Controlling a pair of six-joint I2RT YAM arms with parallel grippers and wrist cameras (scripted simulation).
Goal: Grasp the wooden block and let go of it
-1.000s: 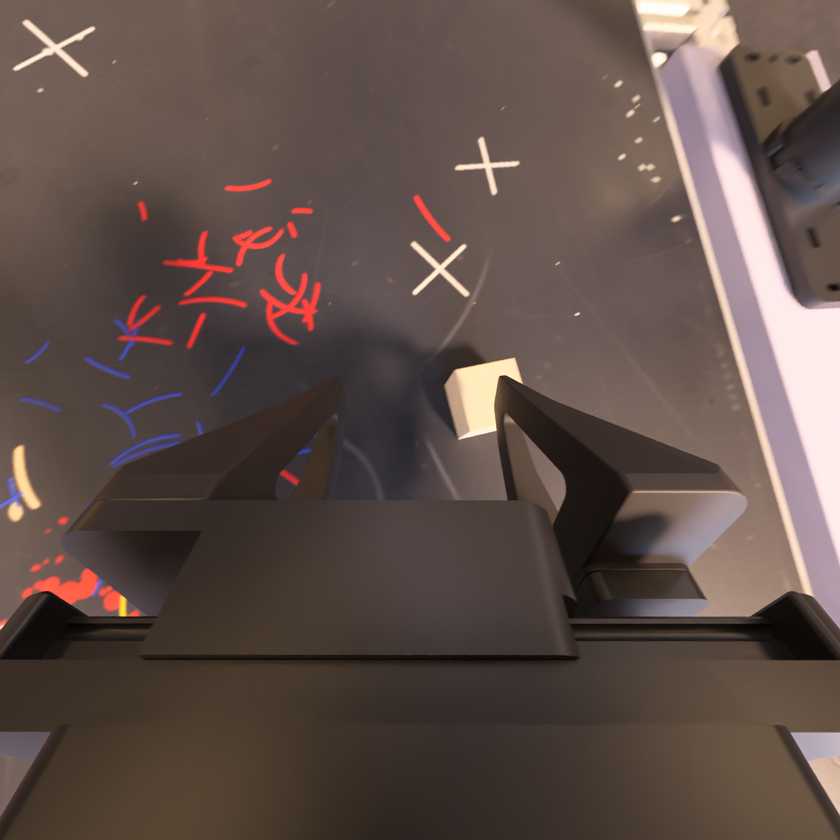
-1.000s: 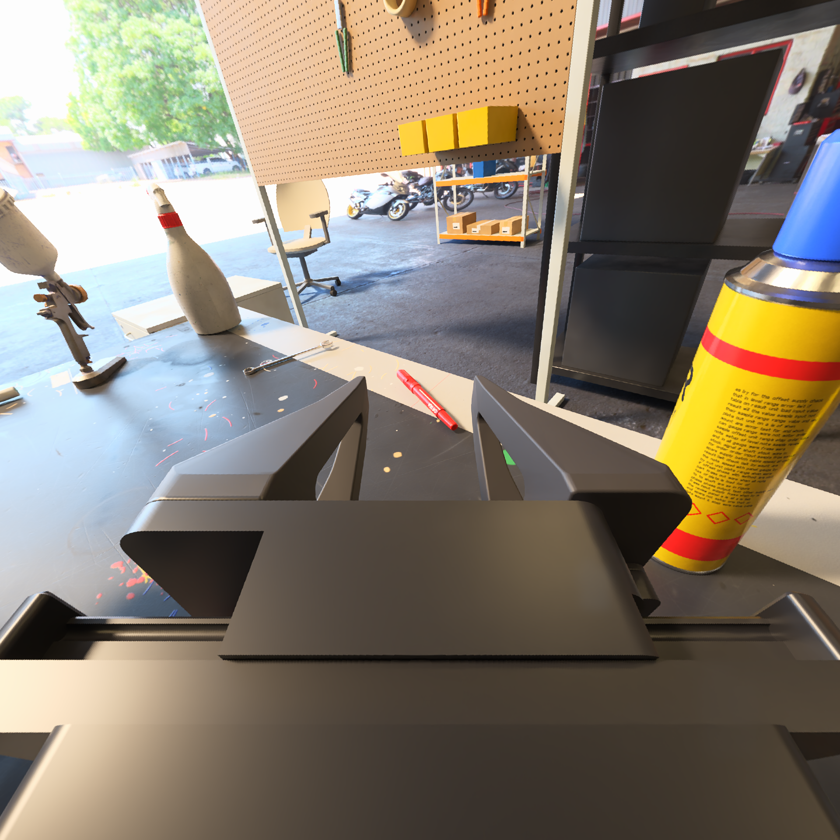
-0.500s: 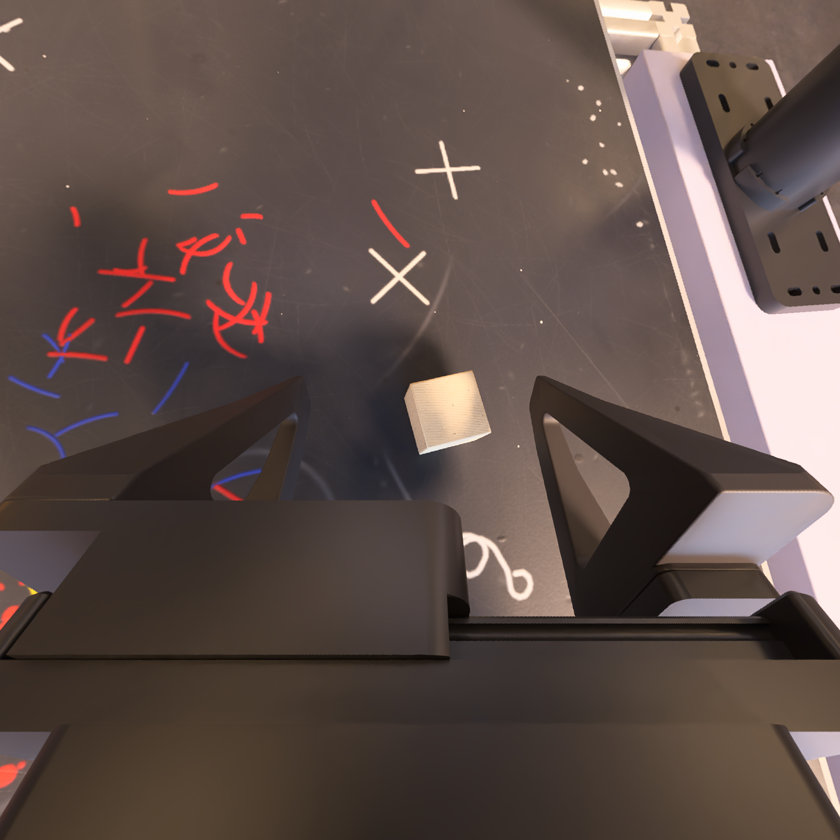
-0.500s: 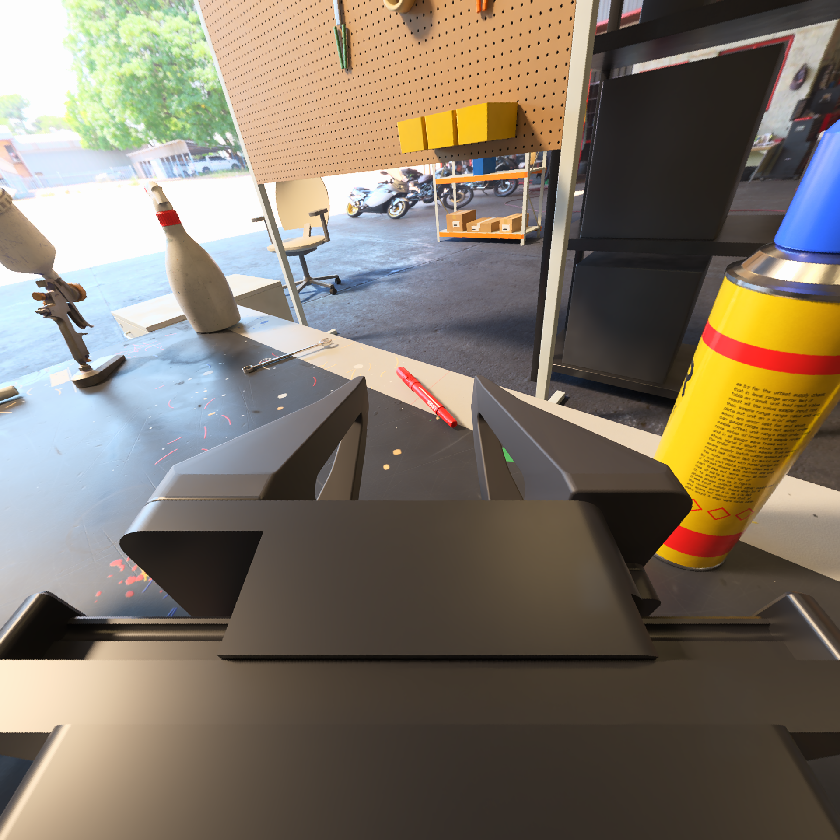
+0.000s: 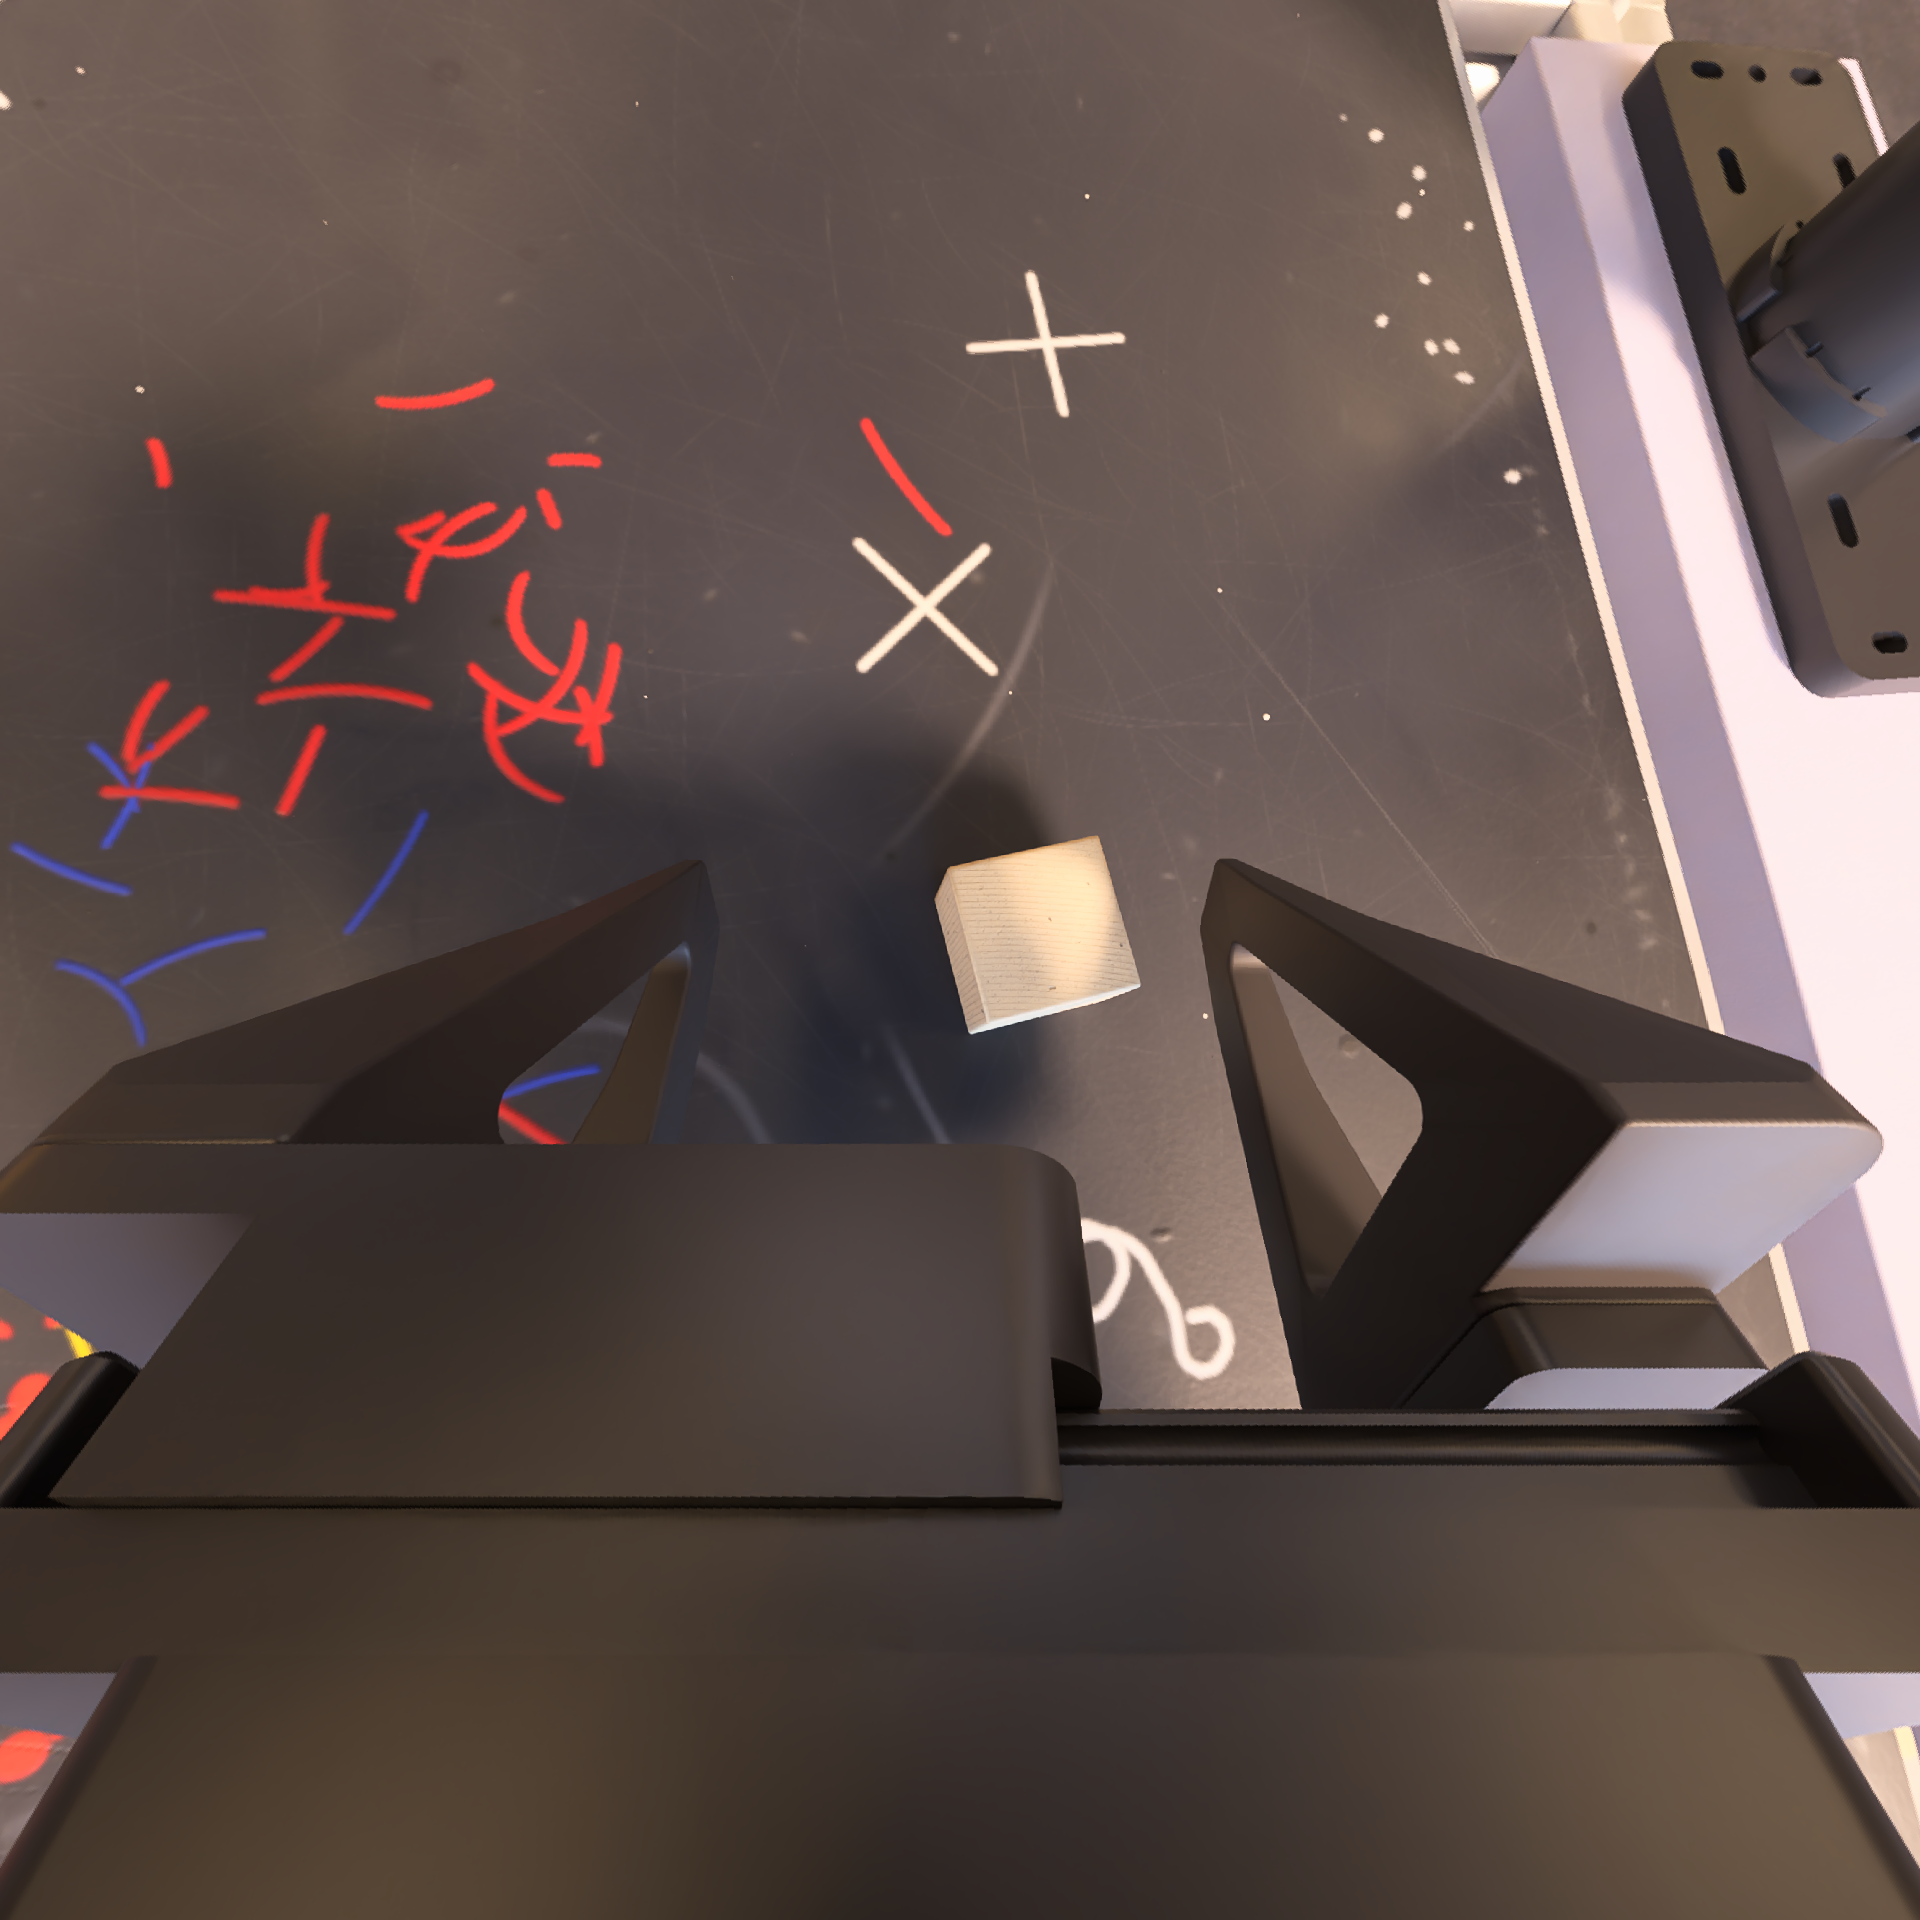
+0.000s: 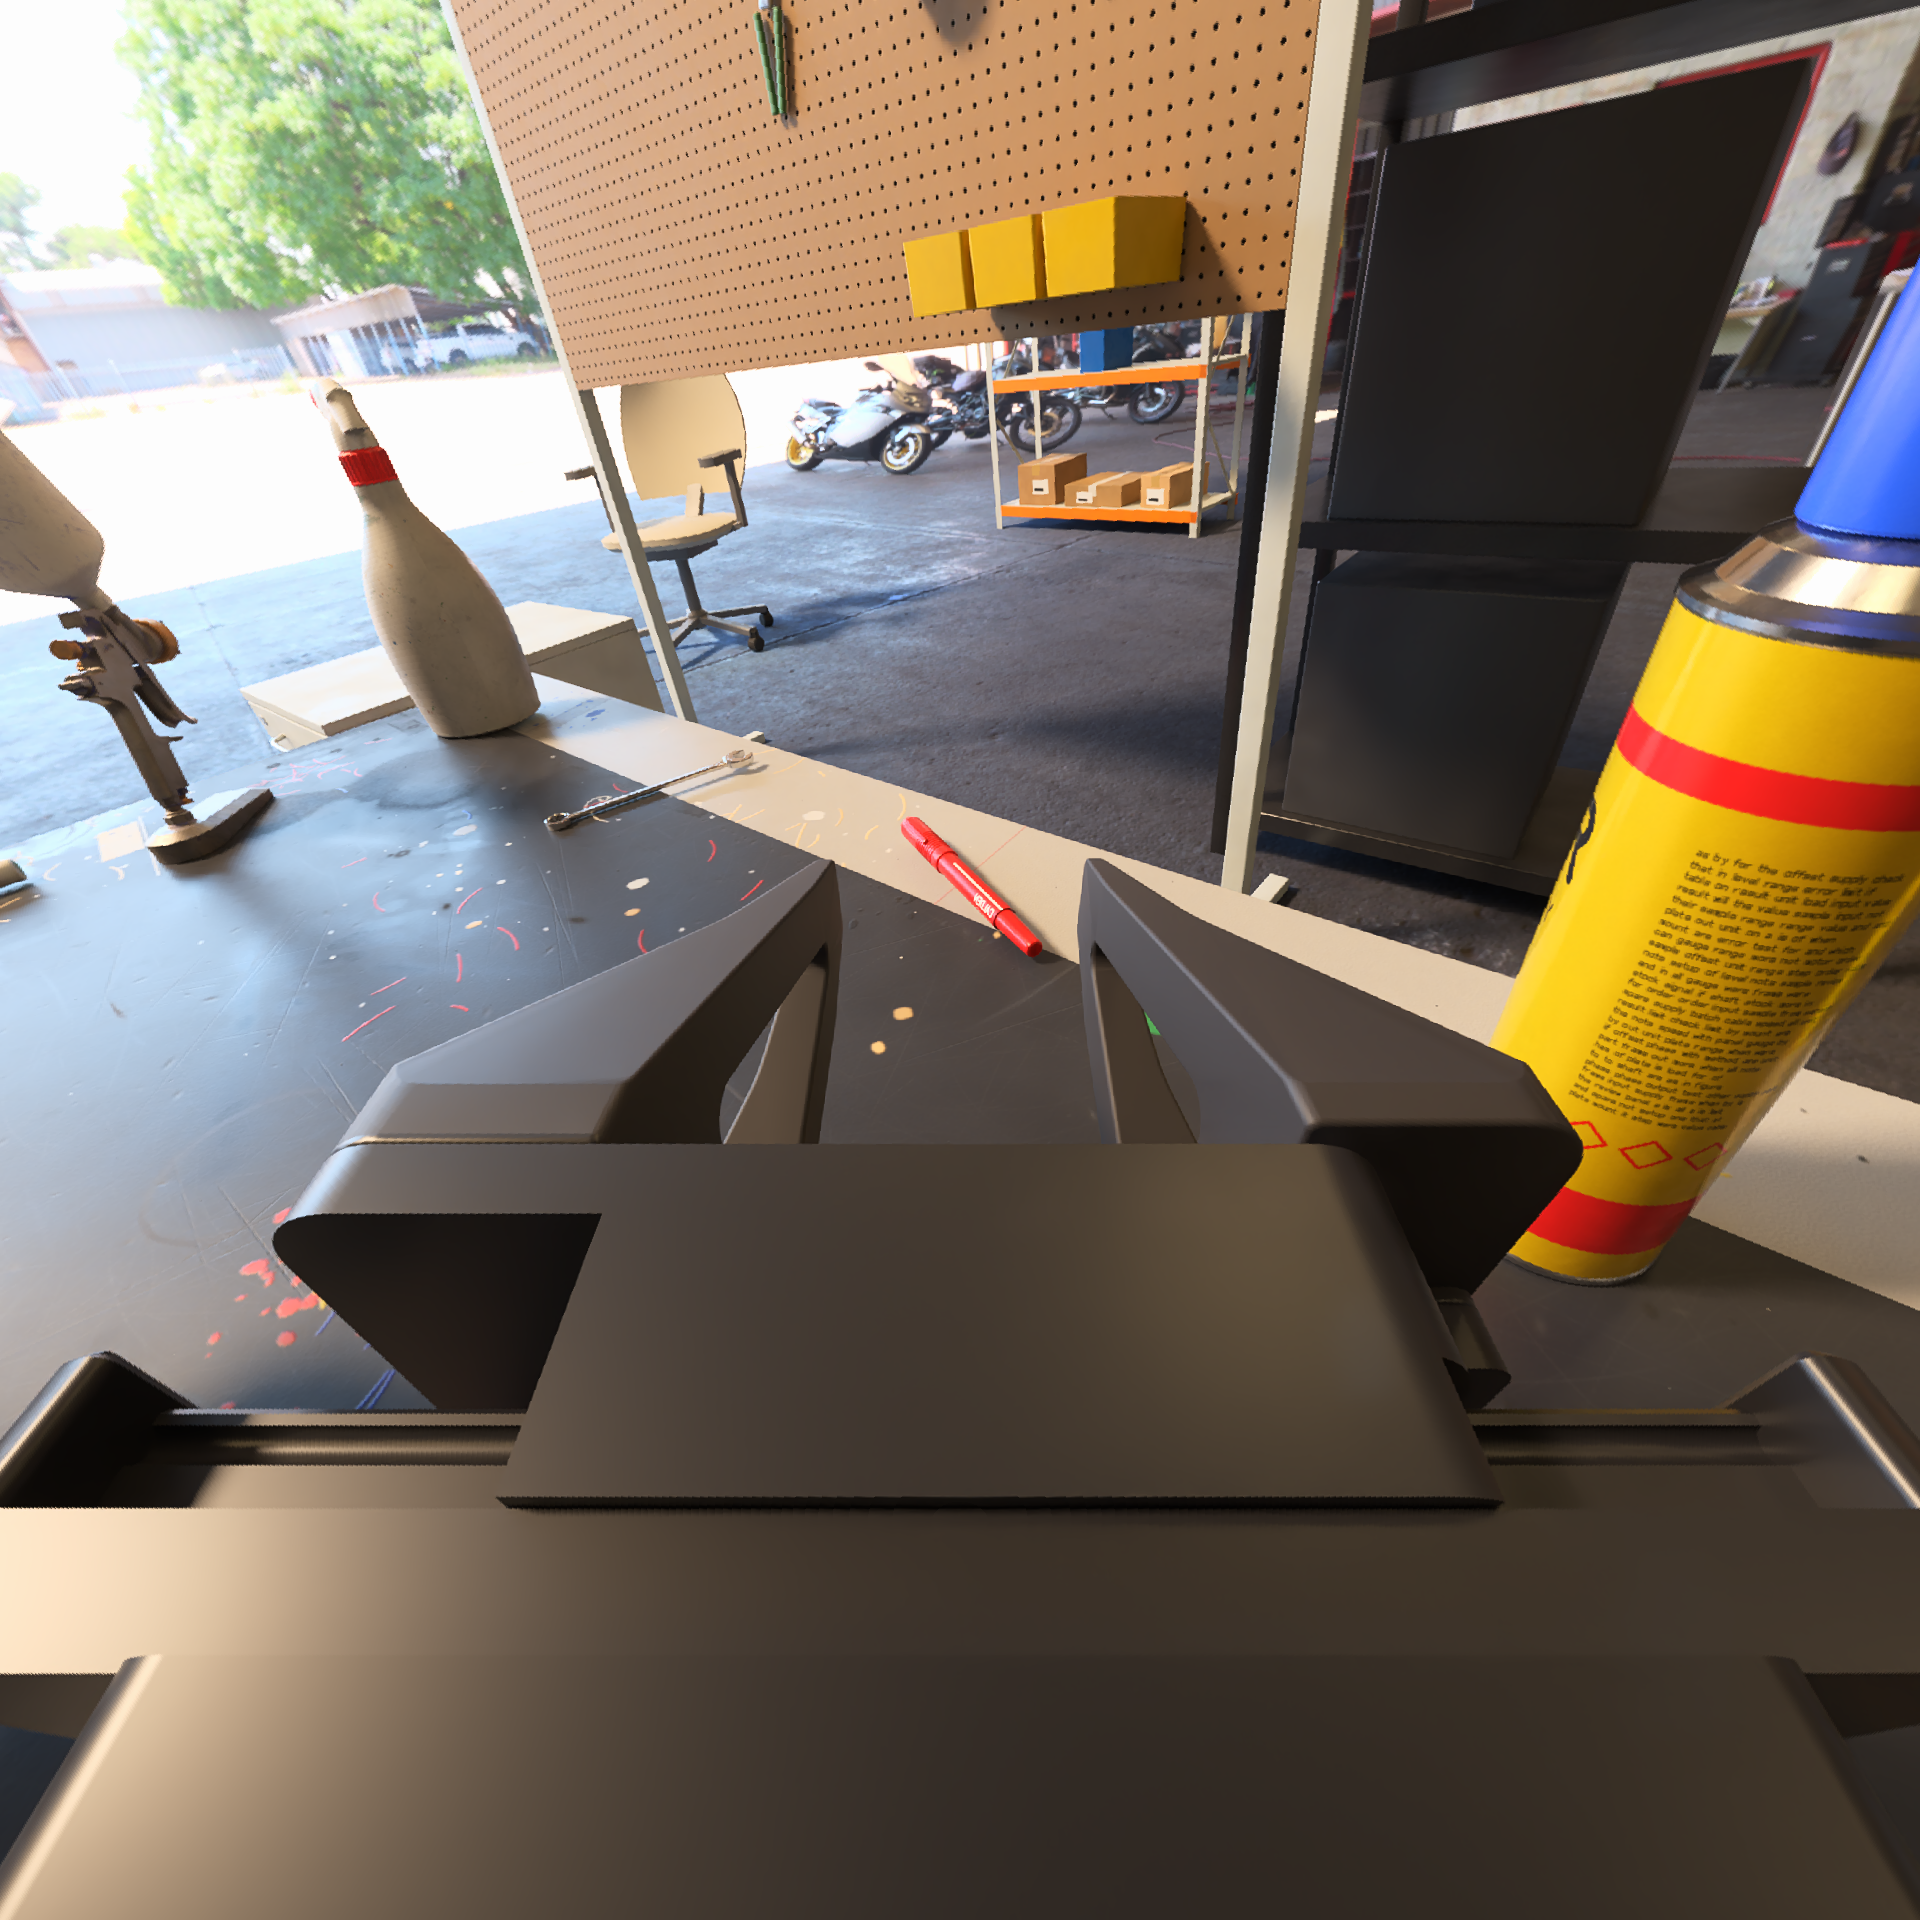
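The wooden block (image 5: 1039,935), a small pale cube, lies on the dark worktop (image 5: 727,208) in the left wrist view. My left gripper (image 5: 958,868) is open wide above it, looking down. The block sits between the two fingers (image 5: 1351,997), nearer the right one, and touches neither. My right gripper (image 6: 956,868) is elsewhere over the bench, its fingers a small gap apart with nothing between them. The block does not show in the right wrist view.
White crosses (image 5: 923,608) and red and blue scribbles (image 5: 499,665) mark the worktop. The other arm's base (image 5: 1787,364) stands on the white edge strip at right. Near my right gripper are a yellow spray can (image 6: 1745,935), a red marker (image 6: 971,888), a wrench (image 6: 649,792), a pale bottle (image 6: 436,613) and a spray gun (image 6: 114,665).
My left gripper has opened wider and shifted right, so the block now lies between its fingers instead of beside the right one. The right gripper has barely moved.
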